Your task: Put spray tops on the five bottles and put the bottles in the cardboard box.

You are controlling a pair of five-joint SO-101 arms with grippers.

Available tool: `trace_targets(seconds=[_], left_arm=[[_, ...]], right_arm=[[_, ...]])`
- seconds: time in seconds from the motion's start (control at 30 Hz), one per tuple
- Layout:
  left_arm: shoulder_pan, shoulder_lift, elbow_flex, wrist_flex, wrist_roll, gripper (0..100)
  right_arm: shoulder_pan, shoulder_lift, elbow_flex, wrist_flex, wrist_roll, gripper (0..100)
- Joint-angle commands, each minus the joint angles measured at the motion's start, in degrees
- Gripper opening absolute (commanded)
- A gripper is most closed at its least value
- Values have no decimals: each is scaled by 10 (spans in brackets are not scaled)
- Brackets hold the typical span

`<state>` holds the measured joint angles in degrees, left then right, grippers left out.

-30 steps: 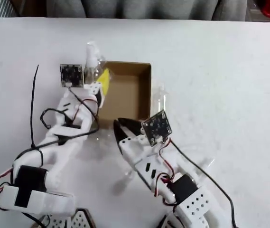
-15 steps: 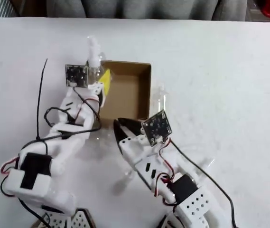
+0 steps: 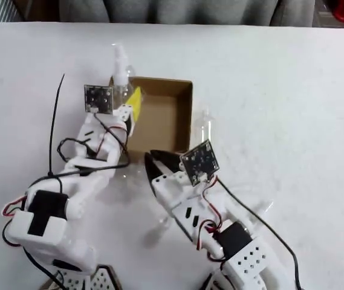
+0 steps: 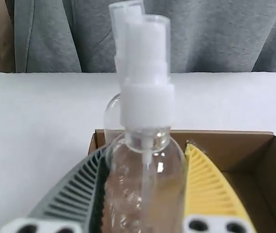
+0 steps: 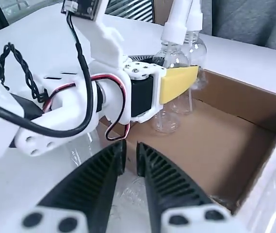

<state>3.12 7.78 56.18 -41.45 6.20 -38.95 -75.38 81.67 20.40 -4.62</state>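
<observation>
Left gripper (image 4: 144, 158) is clamped on a capped spray bottle (image 4: 145, 97), holding it upright in the cardboard box's (image 4: 235, 145) far left corner, just beside another bottle (image 4: 111, 111). Right gripper (image 5: 131, 150) is nearly shut, empty, by the box's near edge. A crooked release would probably topple both.
</observation>
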Motion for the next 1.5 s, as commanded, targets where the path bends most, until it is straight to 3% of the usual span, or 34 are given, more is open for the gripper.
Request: trace_targets(seconds=[0.0, 0.83, 1.1, 1.47], left_arm=[[3, -7, -8, -22, -6, 31], [-12, -7, 5, -18, -6, 33], [-12, -7, 21, -18, -3, 172], [-19, -7, 21, -18, -4, 177]], right_arm=[[5, -5, -21, 2, 1, 19], [5, -5, -21, 3, 1, 19], [5, -5, -21, 3, 1, 19], [5, -5, -21, 3, 1, 19]])
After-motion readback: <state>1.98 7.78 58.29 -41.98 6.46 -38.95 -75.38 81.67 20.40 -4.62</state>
